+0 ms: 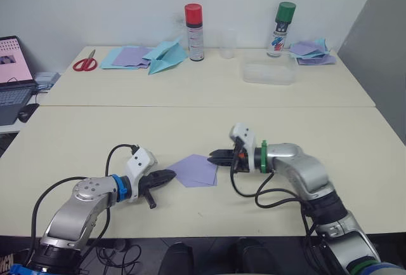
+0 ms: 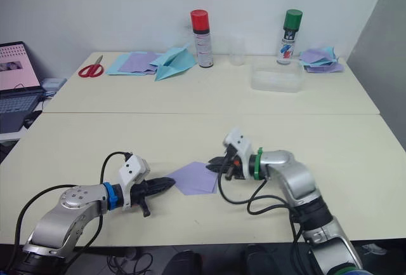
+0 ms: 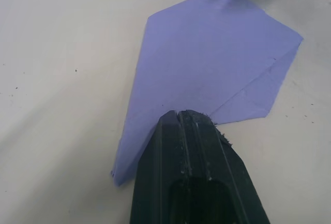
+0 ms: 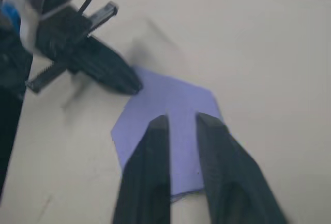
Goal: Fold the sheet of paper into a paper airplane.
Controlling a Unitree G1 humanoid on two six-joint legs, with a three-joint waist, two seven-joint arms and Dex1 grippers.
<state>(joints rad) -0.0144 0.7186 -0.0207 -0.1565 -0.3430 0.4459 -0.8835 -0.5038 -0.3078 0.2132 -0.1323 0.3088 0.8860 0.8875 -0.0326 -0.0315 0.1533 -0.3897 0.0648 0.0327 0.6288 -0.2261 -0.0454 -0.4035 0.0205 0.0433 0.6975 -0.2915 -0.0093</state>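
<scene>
Right now the sheet of paper (image 1: 195, 171) lies flat on the near table (image 1: 95, 135), between the two arms, already folded into a five-sided shape with one point toward the left arm. A diagonal crease and a folded flap show on it in the left wrist view.

From the left, the left gripper (image 1: 166, 175) reaches in low, its two black fingers pressed together with no gap between them, their tip resting on the pointed corner of the paper. They pinch nothing that I can see; they just bear down on the sheet.

Opposite it, the right gripper (image 1: 213, 156) comes in from the other side at the paper's far edge. Its fingers (image 4: 155, 146) stand slightly parted, a narrow gap between them, with the lavender sheet lying under them rather than gripped.

On the far table (image 1: 209, 87) behind, I see red scissors (image 1: 84, 63), a stack of papers (image 1: 130, 57) in blue and lavender, a light-blue paper airplane (image 1: 166, 56), a red-capped spray can (image 1: 194, 23), a clear cup (image 1: 228, 43), a clear plastic box (image 1: 268, 73), a green-capped spray can (image 1: 281, 28) and another pile of papers (image 1: 311, 52). A laptop (image 1: 14, 78) sits off to the left.
</scene>
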